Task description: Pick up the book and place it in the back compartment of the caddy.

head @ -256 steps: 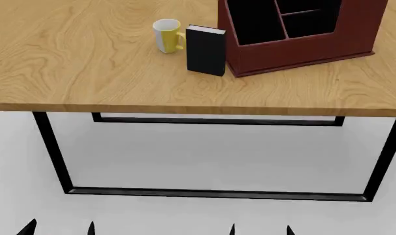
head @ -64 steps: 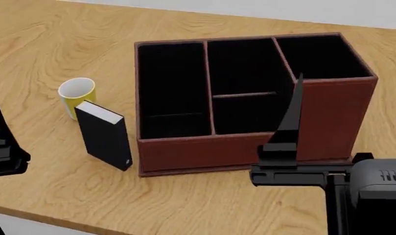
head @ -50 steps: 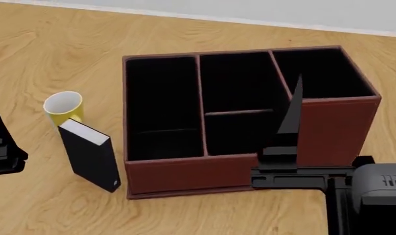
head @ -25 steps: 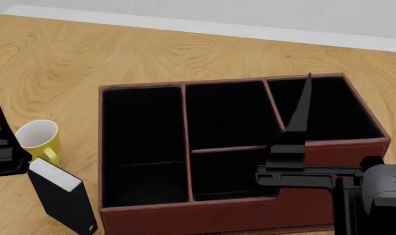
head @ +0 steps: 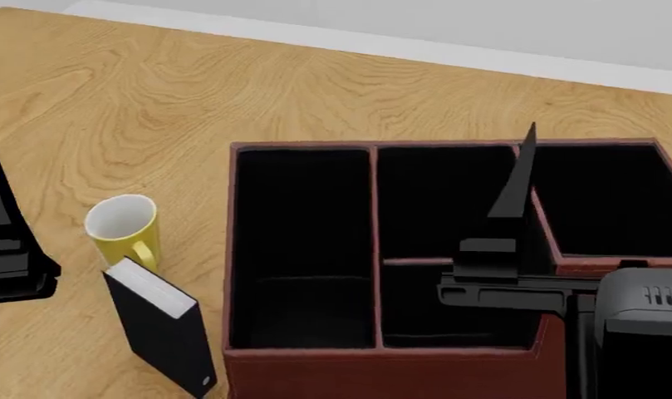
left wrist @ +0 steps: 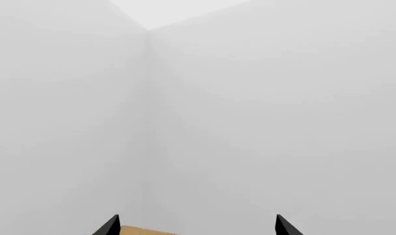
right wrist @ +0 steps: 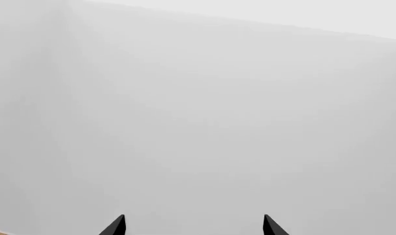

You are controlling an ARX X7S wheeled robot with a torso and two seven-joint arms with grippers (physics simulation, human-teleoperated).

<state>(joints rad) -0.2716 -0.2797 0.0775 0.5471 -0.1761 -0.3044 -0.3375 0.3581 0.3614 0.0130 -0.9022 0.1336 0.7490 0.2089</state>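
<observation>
- Our left pincer is released: in its wrist view two black fingertips stand well apart at the frame edge, with nothing between them, facing pale walls and a sliver of tabletop.
- Our right pincer is likewise released and empty, its tips spread before a blank grey wall.
- In the head view, one tall black finger of the right arm rises in front of the caddy.
- The front middle compartment is the short slot beside that finger's base.
- The book stands tilted on the tabletop, just beside the caddy's left wall.
- A yellow mug sits right behind the book.
</observation>
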